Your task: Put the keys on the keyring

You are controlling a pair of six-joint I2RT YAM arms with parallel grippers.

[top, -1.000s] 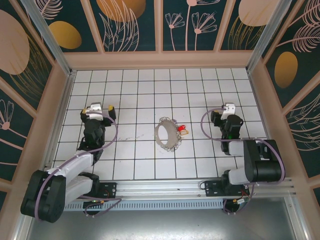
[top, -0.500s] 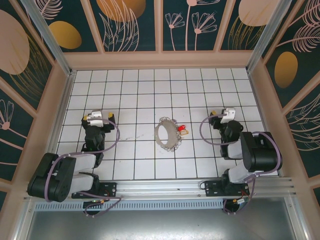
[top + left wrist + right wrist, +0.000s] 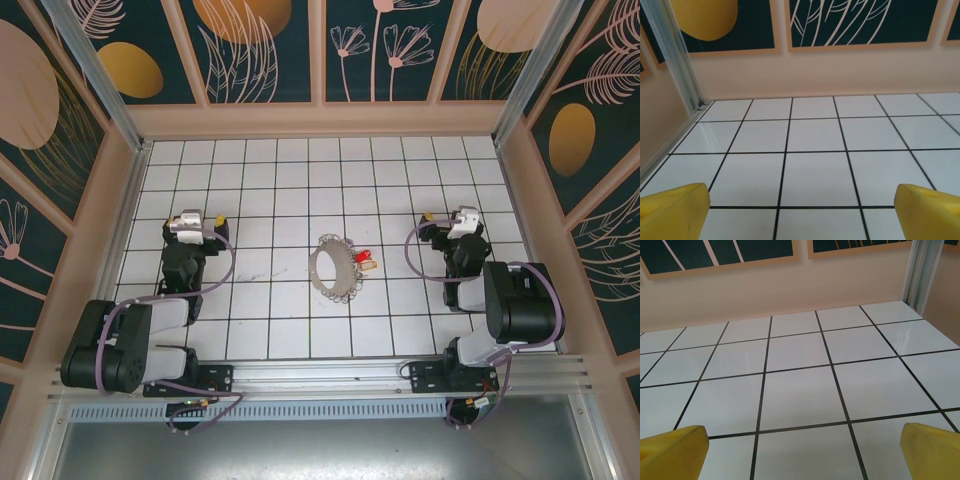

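Now, on the left, the left arm [image 3: 120, 345] folds back over its base and reaches up the white tiled tabletop [image 3: 280, 180]. The left hand [image 3: 200, 221] sits over the tiles on the left side, well apart from the middle, and points toward the far wall [image 3: 320, 118]. In its wrist view the left hand [image 3: 800, 210] is spread wide. Its two yellow fingers [image 3: 672, 210] stand at the bottom corners with bare tile between them and nothing pinched. A metal post [image 3: 670, 55] rises at the left corner there.

In the middle of the tabletop the keyring [image 3: 312, 268] lies flat, a thin silver loop with a fringe of small silver pieces. The keys [image 3: 363, 260], a tiny bunch with a red bit and a brass one, lie just beside its right edge, outside the loop. Whether they touch the fringe is too small to tell. Both hands are well apart from them.

On the right, the right hand [image 3: 450, 222] hovers over the tiles at about the same depth as the left one, also pointing at the far wall. In its wrist view the right hand [image 3: 800, 452] is spread wide too, with yellow fingers [image 3: 670, 450] at the bottom corners and tile between them, gripping nothing. The right arm [image 3: 515, 300] bends back behind it to its base.
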